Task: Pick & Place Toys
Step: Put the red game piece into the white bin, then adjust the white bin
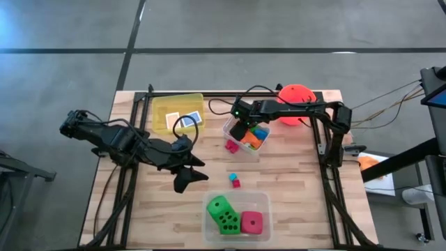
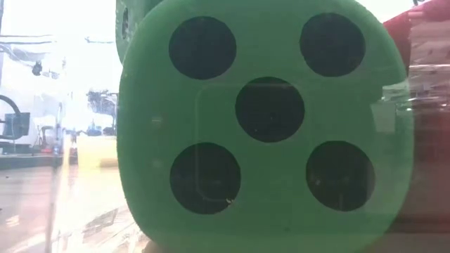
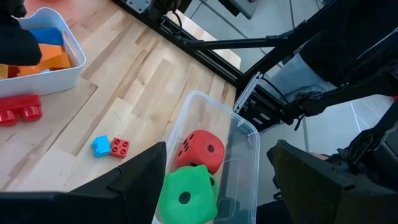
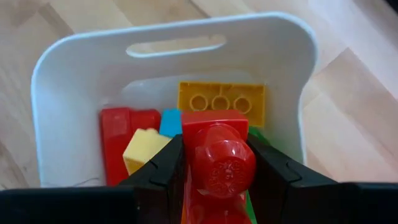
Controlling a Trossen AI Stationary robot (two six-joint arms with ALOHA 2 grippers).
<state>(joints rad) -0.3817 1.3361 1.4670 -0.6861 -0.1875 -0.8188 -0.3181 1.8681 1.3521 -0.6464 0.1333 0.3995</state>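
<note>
Your right gripper is clamped tight on a red block, hanging right over the white tub full of blocks. Your left gripper sits mid-table, jaws wide apart and empty, near the clear tub holding the green die and pink die.

A red block is sitting clamped in the right pincer above red, yellow, blue and orange blocks lying in a white tub. Two green dice and a pink die are resting in a clear tub. Small blue and red blocks and a pink one are lying on the bench.
</note>
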